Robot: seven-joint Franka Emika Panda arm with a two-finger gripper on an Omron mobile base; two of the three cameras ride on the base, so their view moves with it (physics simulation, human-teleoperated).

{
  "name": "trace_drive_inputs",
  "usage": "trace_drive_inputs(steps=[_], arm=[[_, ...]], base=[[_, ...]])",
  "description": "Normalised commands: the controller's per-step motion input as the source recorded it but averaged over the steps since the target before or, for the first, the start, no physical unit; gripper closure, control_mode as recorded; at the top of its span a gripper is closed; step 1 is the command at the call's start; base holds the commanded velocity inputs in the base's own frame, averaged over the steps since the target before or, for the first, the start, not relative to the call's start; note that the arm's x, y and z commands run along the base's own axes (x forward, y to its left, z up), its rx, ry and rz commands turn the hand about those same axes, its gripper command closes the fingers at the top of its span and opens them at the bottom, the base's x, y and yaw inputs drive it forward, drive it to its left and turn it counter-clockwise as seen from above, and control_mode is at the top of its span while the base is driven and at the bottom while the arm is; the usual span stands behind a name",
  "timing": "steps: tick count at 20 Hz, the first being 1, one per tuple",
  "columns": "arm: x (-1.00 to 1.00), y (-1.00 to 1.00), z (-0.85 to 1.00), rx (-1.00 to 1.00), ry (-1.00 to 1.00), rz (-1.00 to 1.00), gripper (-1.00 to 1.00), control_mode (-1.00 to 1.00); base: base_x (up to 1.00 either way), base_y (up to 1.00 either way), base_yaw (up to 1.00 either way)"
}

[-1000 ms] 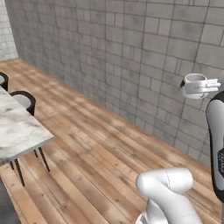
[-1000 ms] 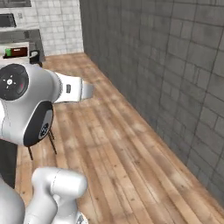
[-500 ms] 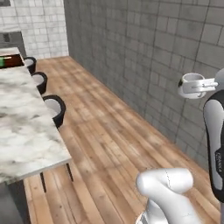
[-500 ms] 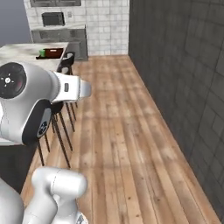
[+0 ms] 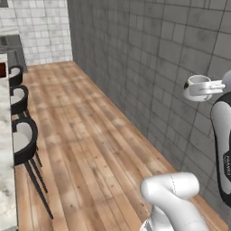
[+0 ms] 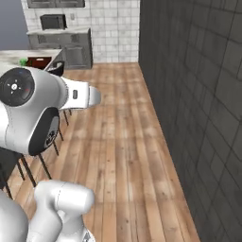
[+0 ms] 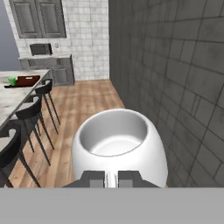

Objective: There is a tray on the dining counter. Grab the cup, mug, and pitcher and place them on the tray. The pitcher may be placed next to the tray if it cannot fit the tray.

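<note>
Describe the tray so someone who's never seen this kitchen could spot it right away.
Find the long marble dining counter with black stools beside it. At its far end lies the tray, flat and dark red-brown. The green cup standing on it is small and upright, while the tray is low and wide.

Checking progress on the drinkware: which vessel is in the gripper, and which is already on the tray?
The white mug is held in the gripper; the green cup stands far off on the tray.

The mug's (image 7: 119, 146) handle is hiding behind the fingertips (image 7: 93, 178). The tray (image 7: 25, 81) and cup (image 7: 12, 81) are showing too small for detail. The counter (image 5: 5, 180) is running off the left edge.
</note>
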Motion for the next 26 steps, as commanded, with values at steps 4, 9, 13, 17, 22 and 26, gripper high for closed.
trace_drive_inputs(steps=[4,9,13,17,22,26], arm=[[0.0,0.0,0.0,0.0,0.0,0.0,1.0,1.0],[0.0,0.0,0.0,0.0,0.0,0.0,1.0,1.0],[0.0,0.0,0.0,0.0,0.0,0.0,1.0,1.0],[0.0,0.0,0.0,0.0,0.0,0.0,1.0,1.0],[0.0,0.0,0.0,0.0,0.0,0.0,1.0,1.0],[0.0,0.0,0.0,0.0,0.0,0.0,1.0,1.0]], base=[[1.0,0.0,0.15],[1.0,0.05,0.28],[1.0,-0.24,0.22],[1.0,-0.46,0.08],[1.0,-0.49,0.08],[1.0,-0.34,0.08]])
